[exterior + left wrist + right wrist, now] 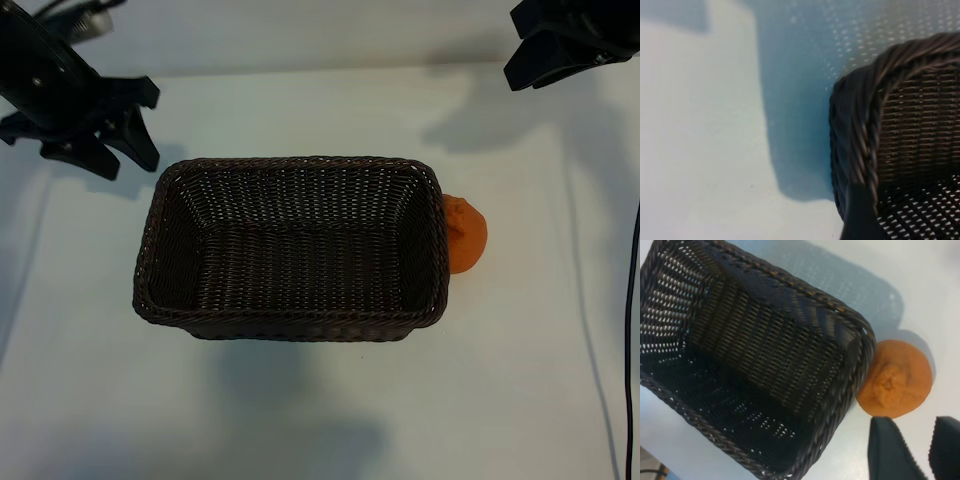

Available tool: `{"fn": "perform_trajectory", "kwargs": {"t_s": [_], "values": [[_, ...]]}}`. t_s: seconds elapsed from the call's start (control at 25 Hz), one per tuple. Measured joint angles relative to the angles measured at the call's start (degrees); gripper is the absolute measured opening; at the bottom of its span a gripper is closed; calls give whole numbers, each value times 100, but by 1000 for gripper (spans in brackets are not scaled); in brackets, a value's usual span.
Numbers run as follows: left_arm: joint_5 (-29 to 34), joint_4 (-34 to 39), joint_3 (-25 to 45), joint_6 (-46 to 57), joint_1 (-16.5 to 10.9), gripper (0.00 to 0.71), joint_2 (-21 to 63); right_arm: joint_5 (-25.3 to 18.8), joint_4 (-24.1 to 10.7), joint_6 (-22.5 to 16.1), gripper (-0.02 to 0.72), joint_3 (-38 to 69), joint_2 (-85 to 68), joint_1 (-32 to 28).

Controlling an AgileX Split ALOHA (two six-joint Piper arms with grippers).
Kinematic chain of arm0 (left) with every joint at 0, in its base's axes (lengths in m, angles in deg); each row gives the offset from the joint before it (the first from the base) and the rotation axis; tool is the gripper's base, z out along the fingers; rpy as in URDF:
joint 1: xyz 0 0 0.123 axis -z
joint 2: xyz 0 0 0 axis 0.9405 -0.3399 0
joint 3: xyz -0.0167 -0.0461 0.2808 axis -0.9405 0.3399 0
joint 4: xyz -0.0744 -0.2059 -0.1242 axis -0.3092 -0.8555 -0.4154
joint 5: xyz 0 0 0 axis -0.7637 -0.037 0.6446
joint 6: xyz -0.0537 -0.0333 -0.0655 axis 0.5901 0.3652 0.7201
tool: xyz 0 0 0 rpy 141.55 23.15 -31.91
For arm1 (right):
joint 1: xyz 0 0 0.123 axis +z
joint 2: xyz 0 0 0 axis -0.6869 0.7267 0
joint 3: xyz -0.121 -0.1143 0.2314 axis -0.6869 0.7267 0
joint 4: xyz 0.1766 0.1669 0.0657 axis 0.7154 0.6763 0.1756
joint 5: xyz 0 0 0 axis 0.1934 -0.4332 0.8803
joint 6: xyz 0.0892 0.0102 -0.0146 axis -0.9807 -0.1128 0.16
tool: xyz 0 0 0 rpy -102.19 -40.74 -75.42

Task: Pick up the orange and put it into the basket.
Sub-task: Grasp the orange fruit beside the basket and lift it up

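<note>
The dark brown wicker basket (pixel 291 250) fills the middle of the white table (pixel 300 410), its braided rim, sloping woven walls and floor bare of any fruit. The orange (pixel 465 234), matte and roundish with a knobby bump on top, rests on the table touching the basket's right short wall. The right gripper (pixel 912 450), fingers partly spread and empty, hovers well above and behind it and is clearly nearer. The left gripper (pixel 95 140) hangs wide and empty near the table's far-left corner.

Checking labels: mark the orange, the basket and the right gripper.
orange (pixel 896 379), right wrist view, knobby top.
basket (pixel 290 163), exterior view, far rim.
right gripper (pixel 922 450), right wrist view, gap between the fingers.
</note>
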Motion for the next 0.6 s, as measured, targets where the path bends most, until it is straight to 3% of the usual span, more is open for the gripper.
{"fn": "perform_trajectory", "kwargs": {"t_s": [0.4, 0.6], "values": [[0, 51, 0, 0, 0, 502, 609, 0, 0, 7, 243, 0, 0, 0], [0, -277, 0, 0, 0, 502, 645, 0, 0, 7, 243, 0, 0, 0]]}}
